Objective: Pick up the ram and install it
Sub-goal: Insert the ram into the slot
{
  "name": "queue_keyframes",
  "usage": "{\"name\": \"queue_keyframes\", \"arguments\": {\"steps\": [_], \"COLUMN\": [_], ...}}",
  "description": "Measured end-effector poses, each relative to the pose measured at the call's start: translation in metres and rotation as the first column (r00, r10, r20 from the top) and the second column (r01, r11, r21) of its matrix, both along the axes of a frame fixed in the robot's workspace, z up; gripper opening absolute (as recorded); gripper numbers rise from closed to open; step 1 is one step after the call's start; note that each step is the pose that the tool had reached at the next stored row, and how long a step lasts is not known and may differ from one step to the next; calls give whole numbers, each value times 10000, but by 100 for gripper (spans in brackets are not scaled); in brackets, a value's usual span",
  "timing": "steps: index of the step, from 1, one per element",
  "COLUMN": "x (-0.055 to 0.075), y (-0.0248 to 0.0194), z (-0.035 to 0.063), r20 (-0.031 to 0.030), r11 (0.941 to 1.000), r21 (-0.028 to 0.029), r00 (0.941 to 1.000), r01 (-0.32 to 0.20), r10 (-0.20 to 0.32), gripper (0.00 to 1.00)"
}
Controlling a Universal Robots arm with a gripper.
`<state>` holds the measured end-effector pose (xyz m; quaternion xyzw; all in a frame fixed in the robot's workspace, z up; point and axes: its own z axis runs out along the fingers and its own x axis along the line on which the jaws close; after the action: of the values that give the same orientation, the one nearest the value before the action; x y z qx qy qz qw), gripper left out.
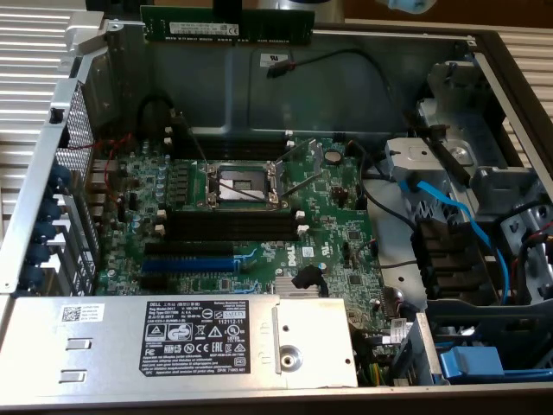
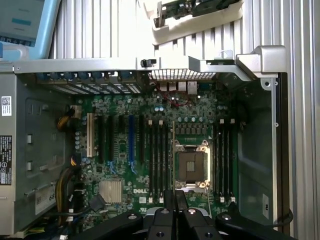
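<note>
The ram, a long green stick with a white label strip, hangs level in the air above the far wall of the open computer case. In the wrist view I see it edge-on as a thin line running out from between my black fingers. My gripper is shut on it. Below lies the green motherboard with its long black memory slots beside the processor socket. In the wrist view the ram's edge lines up just beside the socket and the black slots.
A blue expansion slot lies nearer the silver power supply. Drive cage, blue cables and black wires crowd the exterior view's right. A loose black cable hangs on the case's far wall. Metal case walls ring the board.
</note>
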<state>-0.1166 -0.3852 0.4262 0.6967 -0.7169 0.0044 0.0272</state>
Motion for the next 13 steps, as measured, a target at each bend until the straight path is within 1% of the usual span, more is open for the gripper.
{"name": "queue_keyframes", "arguments": {"steps": [7,13], "x": [-38,-38], "y": [0,0], "z": [-21,-33], "r20": [14,15], "r11": [10000,10000], "r21": [2,1], "r00": [10000,10000], "r01": [0,-1], "r10": [0,1], "gripper": [12,12]}}
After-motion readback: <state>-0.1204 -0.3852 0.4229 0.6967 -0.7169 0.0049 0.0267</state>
